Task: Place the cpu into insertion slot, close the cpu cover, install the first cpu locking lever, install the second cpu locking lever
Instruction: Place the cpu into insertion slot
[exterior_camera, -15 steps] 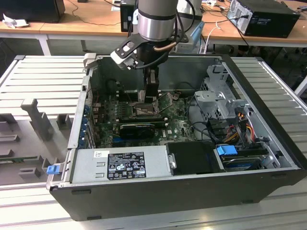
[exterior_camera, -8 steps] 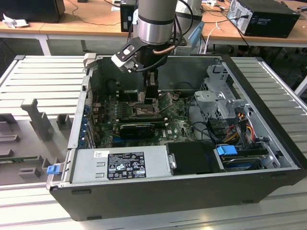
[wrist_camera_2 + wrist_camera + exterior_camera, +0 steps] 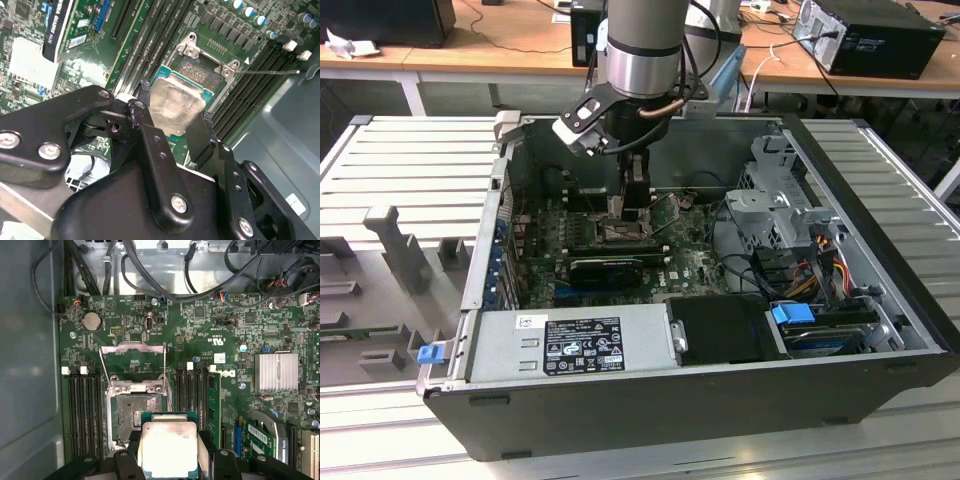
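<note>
gripper (image 3: 176, 111): clamped on the cpu (image 3: 167, 447), one black finger (image 3: 200, 135) on each of two opposite edges
cpu: held flat, metal top up, partly overlapping one edge of the insertion slot (image 3: 131, 412); not seated, height above it hard to judge
insertion slot: on the motherboard (image 3: 225, 330), between the two banks of memory slots (image 3: 82, 410), dark centre mostly exposed
cpu cover (image 3: 132, 347): swung open at the slot's far edge, clear of the chip
locking lever (image 3: 265, 72): thin wire, released, lying out over the memory slots
stage: probably the first step, chip in transit to the socket
risk, offset: likely a corner landing on the metal rim if lowered while misaligned, leaving the chip tilted instead of dropped in
risk, pins: probable damage to the contacts if pressed down skewed or rotated wrong
risk, slip: narrow edge grip, so a possible twist or drop on any bump against the rim
risk, cover: possibly tipping shut onto the fingers if nudged at the hinge edge
</note>
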Robot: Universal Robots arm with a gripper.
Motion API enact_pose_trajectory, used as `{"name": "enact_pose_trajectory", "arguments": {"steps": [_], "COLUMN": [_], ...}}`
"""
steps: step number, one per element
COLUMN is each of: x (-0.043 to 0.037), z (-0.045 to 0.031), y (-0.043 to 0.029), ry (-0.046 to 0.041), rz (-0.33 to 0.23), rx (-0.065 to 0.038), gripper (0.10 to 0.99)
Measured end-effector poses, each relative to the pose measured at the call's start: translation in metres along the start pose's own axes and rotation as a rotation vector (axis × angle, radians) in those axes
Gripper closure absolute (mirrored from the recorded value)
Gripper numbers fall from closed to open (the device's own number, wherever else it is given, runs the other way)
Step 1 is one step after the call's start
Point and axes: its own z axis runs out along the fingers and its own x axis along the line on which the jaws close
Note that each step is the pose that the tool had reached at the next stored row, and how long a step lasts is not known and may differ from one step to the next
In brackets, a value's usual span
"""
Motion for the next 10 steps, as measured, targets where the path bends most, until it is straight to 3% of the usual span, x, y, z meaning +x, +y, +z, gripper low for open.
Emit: {"name": "enact_pose_trajectory", "arguments": {"steps": [4,8,10], "x": [0.0019,0.0028,0.0053], "z": [0.0109,0.0161,0.0211], "y": [0.0004,0.0004,0.0004], "ry": [0.0004,0.0008,0.0008], "rz": [-0.021,-0.028,-0.030], "rx": [0.000,-0.030,-0.031], "gripper": [0.557,0.557,0.557]}}
